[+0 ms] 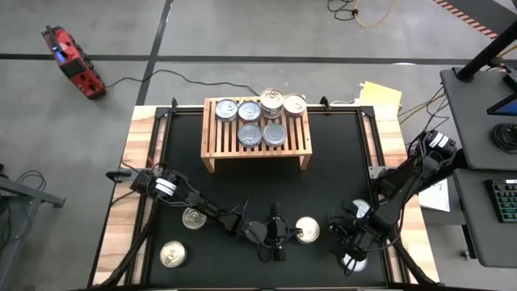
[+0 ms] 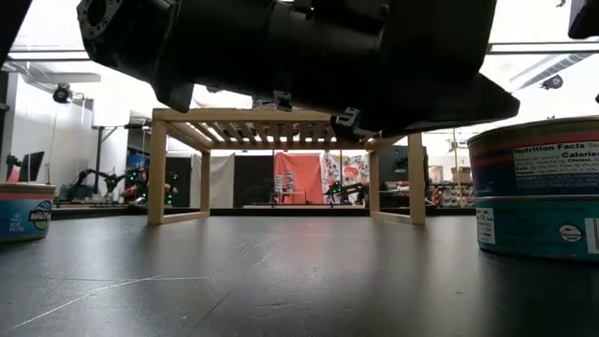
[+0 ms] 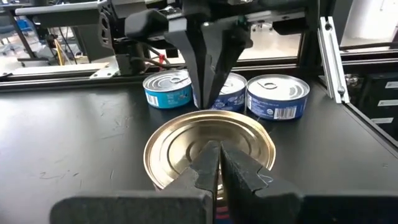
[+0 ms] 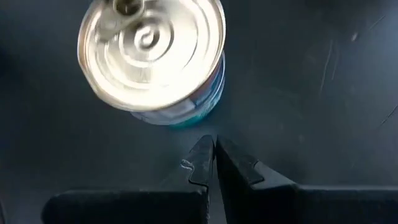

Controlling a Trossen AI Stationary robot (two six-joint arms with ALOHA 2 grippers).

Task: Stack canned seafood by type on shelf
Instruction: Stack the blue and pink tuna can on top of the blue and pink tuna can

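I see six tins [image 1: 260, 120] standing upright, lids up, on the shelf [image 1: 257, 150], whose long side runs left to right at the far middle of the black worktop [image 1: 323, 186]. Loose tins sit upright near the front, one [image 1: 307, 229] just beside my left claw [image 1: 277, 236], which is closed and empty. My right claw [image 4: 210, 155] is also closed on nothing, beside a blue-labelled tin [image 4: 154, 59].

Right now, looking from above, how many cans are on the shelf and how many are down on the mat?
Cans on the shelf: 6
Cans on the mat in plain sight: 3
Cans on the mat half hidden by the right arm: at least 2
Total: at least 11
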